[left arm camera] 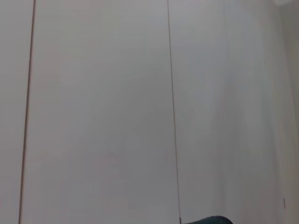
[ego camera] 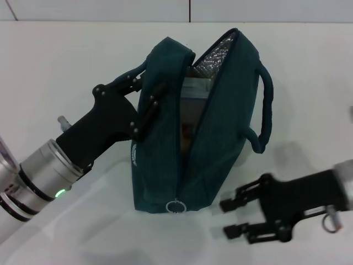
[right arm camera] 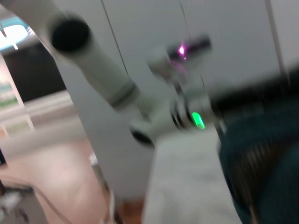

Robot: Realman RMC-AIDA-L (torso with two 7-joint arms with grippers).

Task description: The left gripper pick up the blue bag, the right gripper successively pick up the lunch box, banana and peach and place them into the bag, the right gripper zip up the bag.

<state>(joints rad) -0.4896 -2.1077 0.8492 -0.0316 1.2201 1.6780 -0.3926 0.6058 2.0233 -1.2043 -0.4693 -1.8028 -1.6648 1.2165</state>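
Blue bag held upright and unzipped on the white table, right gripper empty beside it.

Head view: centre frame, the blue bag (ego camera: 165, 160) stands on the table (ego camera: 66, 55), mouth gaping, the lunch box (ego camera: 193, 94) visible inside; the zipper ring (ego camera: 175, 207) hangs at its near base. From the left, the left gripper (ego camera: 144, 94) is clamped on the bag's left side. Lower right, the right gripper (ego camera: 234, 217) sits spread apart and empty, near the bag.
Left wrist view: pale wall panels, a sliver of bag at the bottom edge.
Right wrist view: the left arm (right arm camera: 140, 102) mid-frame, bag fabric lower right.

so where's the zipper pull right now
In the head view the zipper ring pull hangs at the blue bag's near bottom end, left of the open right gripper.
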